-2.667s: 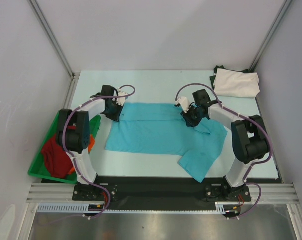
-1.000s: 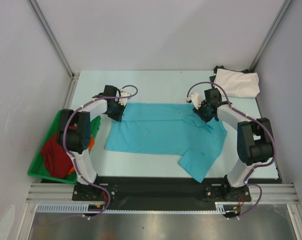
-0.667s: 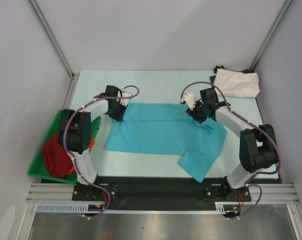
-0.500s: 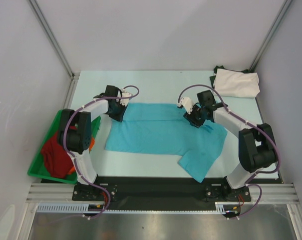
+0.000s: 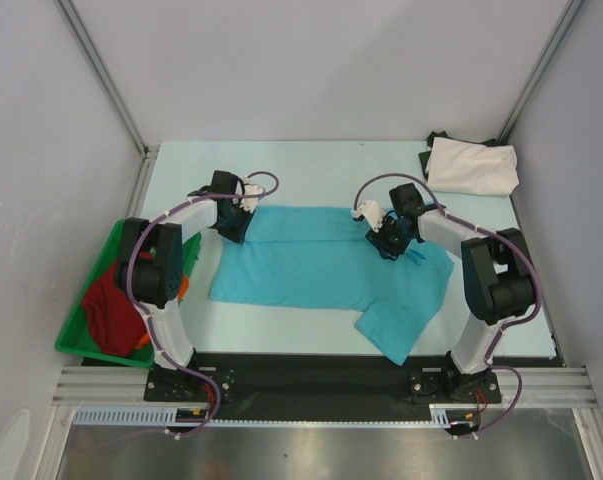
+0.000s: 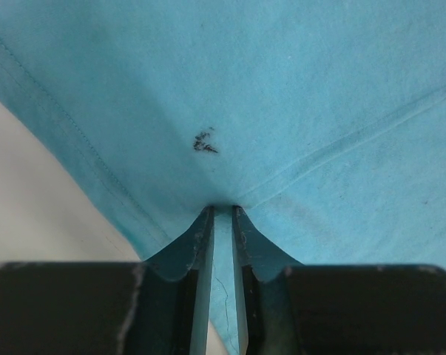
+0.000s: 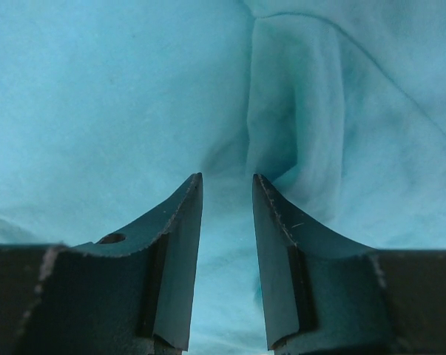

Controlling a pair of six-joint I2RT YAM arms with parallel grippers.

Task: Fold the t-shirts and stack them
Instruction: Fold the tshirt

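Observation:
A turquoise t-shirt (image 5: 311,265) lies spread flat across the middle of the table, one sleeve pointing toward the near edge. My left gripper (image 5: 233,228) is at its far left corner, shut on a thin fold of the cloth (image 6: 223,211); a small dark mark (image 6: 203,140) shows just ahead. My right gripper (image 5: 386,243) is at the collar end, its jaws narrowly apart with bunched turquoise cloth between them (image 7: 227,177). A folded cream-white t-shirt (image 5: 471,165) lies at the far right corner.
A green plastic bin (image 5: 81,330) at the table's left edge holds a dark red shirt (image 5: 111,310) and an orange one (image 5: 181,287). A dark cloth (image 5: 436,140) peeks from under the cream shirt. Walls enclose the table on three sides.
My right gripper shifted slightly right, then back left, over the shirt's collar area. My left gripper has stayed at the far left corner.

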